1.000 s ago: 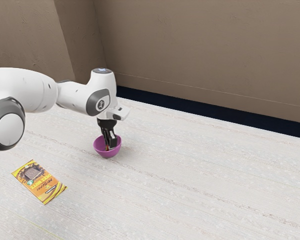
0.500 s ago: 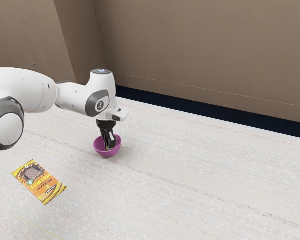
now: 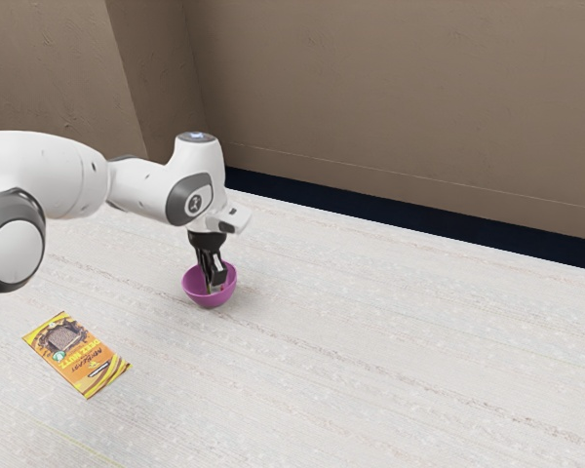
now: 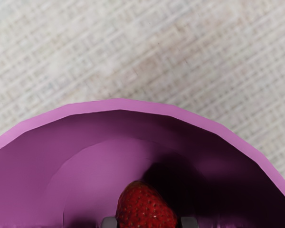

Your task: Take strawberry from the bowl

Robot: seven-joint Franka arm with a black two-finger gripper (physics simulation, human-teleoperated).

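Note:
The gripper (image 3: pixel 215 285) points down into the purple bowl (image 3: pixel 198 294), its fingertips below the rim. In the wrist view the two grey fingertips of the gripper (image 4: pixel 149 222) press on opposite sides of the red strawberry (image 4: pixel 142 205), so it is shut on the fruit. The bowl (image 4: pixel 118 105) curves around them, and a dark shadow lies on its inner wall beside the strawberry. The lower part of the strawberry is cut off from sight.
A yellow and orange chocolate bar packet (image 3: pixel 76 354) lies flat on the pale table (image 3: pixel 370 361), toward the exterior view's lower left and apart from the bowl. A brown wall (image 3: pixel 400 97) stands behind the table's far edge.
My hand dipped slightly into the bowl, then rose a little. The fingers have drawn together on the strawberry. The bowl and packet have kept their places.

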